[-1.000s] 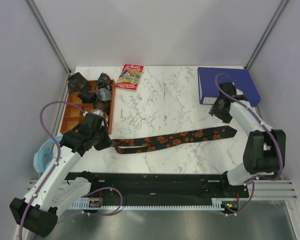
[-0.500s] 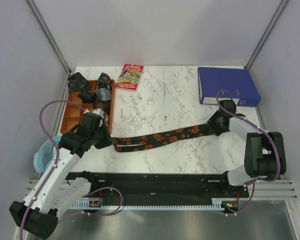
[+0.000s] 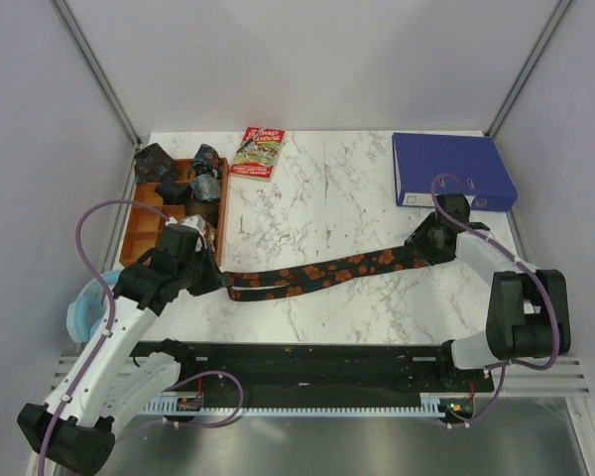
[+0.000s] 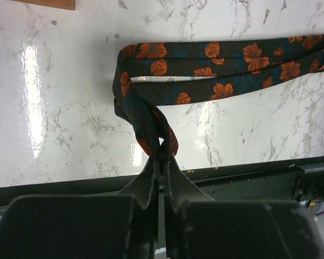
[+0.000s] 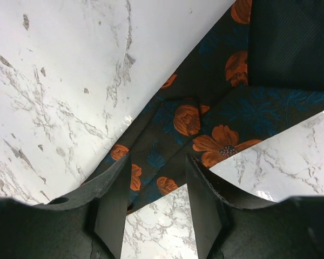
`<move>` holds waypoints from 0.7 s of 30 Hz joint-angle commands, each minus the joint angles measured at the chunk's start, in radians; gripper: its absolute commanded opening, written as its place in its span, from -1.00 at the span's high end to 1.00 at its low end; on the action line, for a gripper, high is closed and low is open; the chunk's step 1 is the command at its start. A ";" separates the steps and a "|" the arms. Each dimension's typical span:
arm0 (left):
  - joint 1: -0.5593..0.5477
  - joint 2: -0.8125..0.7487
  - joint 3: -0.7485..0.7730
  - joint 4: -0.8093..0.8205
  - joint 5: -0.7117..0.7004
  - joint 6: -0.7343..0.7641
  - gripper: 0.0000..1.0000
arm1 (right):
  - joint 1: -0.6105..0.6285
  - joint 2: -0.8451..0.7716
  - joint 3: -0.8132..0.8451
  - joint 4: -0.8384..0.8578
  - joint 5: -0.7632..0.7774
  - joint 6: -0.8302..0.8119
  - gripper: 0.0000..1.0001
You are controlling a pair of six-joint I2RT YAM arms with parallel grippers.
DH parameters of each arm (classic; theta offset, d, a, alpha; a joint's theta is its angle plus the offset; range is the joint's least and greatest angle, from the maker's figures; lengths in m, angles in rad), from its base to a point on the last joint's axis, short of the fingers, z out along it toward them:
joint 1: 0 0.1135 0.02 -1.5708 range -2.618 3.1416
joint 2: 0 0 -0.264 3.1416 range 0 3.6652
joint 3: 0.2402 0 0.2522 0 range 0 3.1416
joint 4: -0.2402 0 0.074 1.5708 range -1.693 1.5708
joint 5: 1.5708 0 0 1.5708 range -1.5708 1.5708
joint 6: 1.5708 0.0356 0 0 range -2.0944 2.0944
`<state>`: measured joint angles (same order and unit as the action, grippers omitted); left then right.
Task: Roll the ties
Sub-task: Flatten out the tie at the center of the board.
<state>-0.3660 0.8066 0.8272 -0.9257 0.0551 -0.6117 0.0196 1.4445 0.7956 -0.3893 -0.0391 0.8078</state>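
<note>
Right tool has dropped onto the long tie's wide end, its open fingers closing on it near the counter's right edge; left tool clenches the narrow end near the left edge.

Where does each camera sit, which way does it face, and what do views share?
Top external: above and behind the bases, looking down on the table; both arms, left gripper and right gripper show.
Left wrist: faces down past its shut fingers pinching the long tie.
Right wrist: faces down; its fingers are closing on that tie's wide end.
Shared: all three show the tie.
</note>
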 commanded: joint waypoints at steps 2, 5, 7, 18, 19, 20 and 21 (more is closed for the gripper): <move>0.002 -0.018 -0.005 0.036 0.014 0.032 0.96 | 0.026 0.066 0.051 0.000 0.065 -0.006 -0.04; 0.001 -0.018 -0.003 0.034 0.014 0.032 0.97 | 0.037 0.096 0.065 0.000 0.082 -0.010 -0.03; 0.001 -0.020 -0.003 0.034 0.012 0.030 0.97 | 0.042 0.111 0.068 0.004 0.094 -0.010 0.02; -0.002 -0.023 -0.007 0.037 0.014 0.030 0.96 | 0.054 0.131 0.073 0.007 0.117 -0.016 0.73; -0.002 -0.024 -0.005 0.036 0.012 0.030 0.96 | 0.052 0.132 0.073 0.007 0.117 -0.019 0.80; -0.002 -0.024 -0.007 0.037 0.012 0.030 0.97 | 0.054 0.132 0.076 0.006 0.119 -0.021 0.85; -0.002 -0.024 -0.007 0.037 0.011 0.029 0.97 | 0.054 0.134 0.079 0.006 0.117 -0.022 0.89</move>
<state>-0.3664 0.7971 0.8268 -0.9245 0.0555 -0.6117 0.0704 1.5700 0.8394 -0.3882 0.0509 0.7959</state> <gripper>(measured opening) 0.033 0.085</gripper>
